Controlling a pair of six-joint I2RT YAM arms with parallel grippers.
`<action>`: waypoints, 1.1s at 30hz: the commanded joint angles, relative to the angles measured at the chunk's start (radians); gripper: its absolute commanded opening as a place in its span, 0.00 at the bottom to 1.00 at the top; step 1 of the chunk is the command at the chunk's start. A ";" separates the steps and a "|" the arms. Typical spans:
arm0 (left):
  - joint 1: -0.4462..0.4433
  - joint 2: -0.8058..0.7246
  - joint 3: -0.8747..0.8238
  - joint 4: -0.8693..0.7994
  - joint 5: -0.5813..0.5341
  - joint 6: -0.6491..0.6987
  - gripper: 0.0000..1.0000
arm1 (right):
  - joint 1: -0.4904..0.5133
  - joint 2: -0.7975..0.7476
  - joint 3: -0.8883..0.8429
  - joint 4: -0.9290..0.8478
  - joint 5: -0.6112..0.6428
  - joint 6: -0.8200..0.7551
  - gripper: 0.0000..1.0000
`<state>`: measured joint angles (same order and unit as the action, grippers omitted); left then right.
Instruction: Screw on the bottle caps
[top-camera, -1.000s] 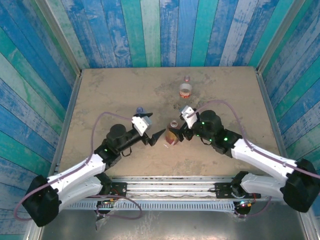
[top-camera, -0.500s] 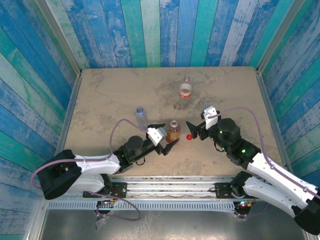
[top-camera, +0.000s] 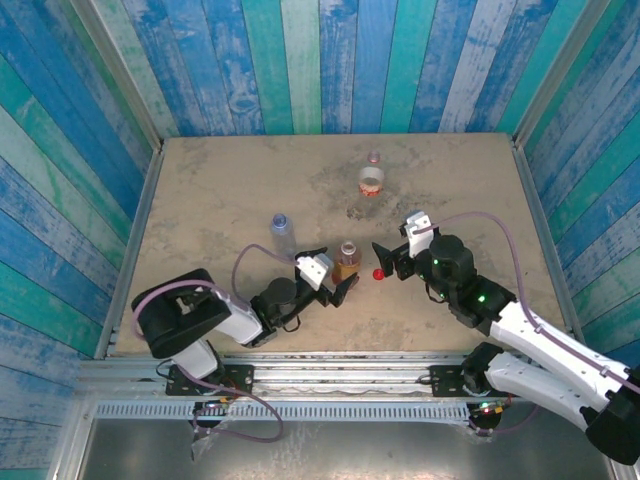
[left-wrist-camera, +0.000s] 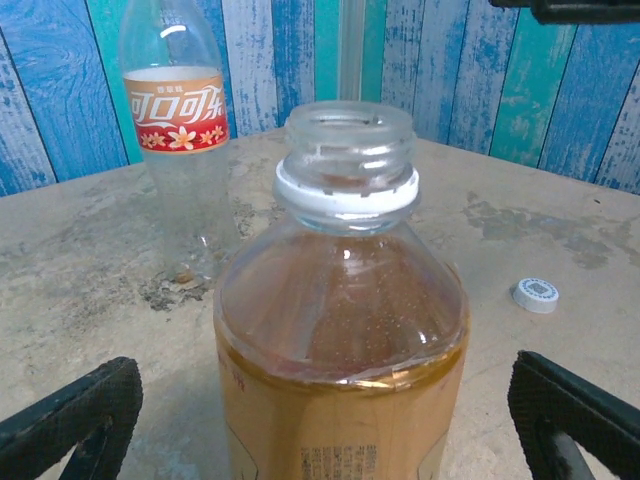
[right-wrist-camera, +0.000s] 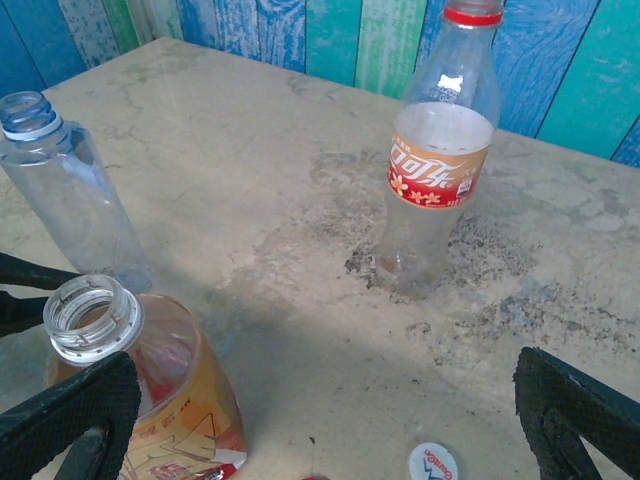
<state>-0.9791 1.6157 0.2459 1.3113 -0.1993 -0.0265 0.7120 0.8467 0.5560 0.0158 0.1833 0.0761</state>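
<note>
Your left gripper (top-camera: 336, 268) is sitting wide open near the middle of the top view, holding nothing, with the open amber bottle (left-wrist-camera: 340, 340) standing between its fingers (left-wrist-camera: 70, 418). Your right gripper (top-camera: 382, 262) is also gaping wide and holding nothing, just right of that bottle, with the red cap (top-camera: 379, 273) lying on the table (top-camera: 220, 180) right beside it. The white cap (left-wrist-camera: 536, 294) is lying at the right of the left wrist view; in the top view, the red-white label bottle (top-camera: 372, 181) is standing above centre, and the bluish bottle (top-camera: 283, 231) is standing left of centre.
</note>
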 joint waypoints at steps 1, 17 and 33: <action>-0.004 0.075 0.026 0.125 0.010 -0.007 0.98 | -0.003 0.003 -0.006 0.024 0.001 0.028 0.99; -0.001 0.253 0.124 0.185 -0.002 -0.001 0.76 | -0.005 -0.015 -0.002 -0.012 0.032 0.050 0.98; 0.032 0.250 0.121 0.204 0.150 -0.011 0.60 | -0.013 0.046 0.083 -0.174 0.215 0.246 1.00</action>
<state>-0.9596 1.8561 0.3611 1.4815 -0.1322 -0.0311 0.7105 0.8867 0.5949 -0.0635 0.3252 0.2523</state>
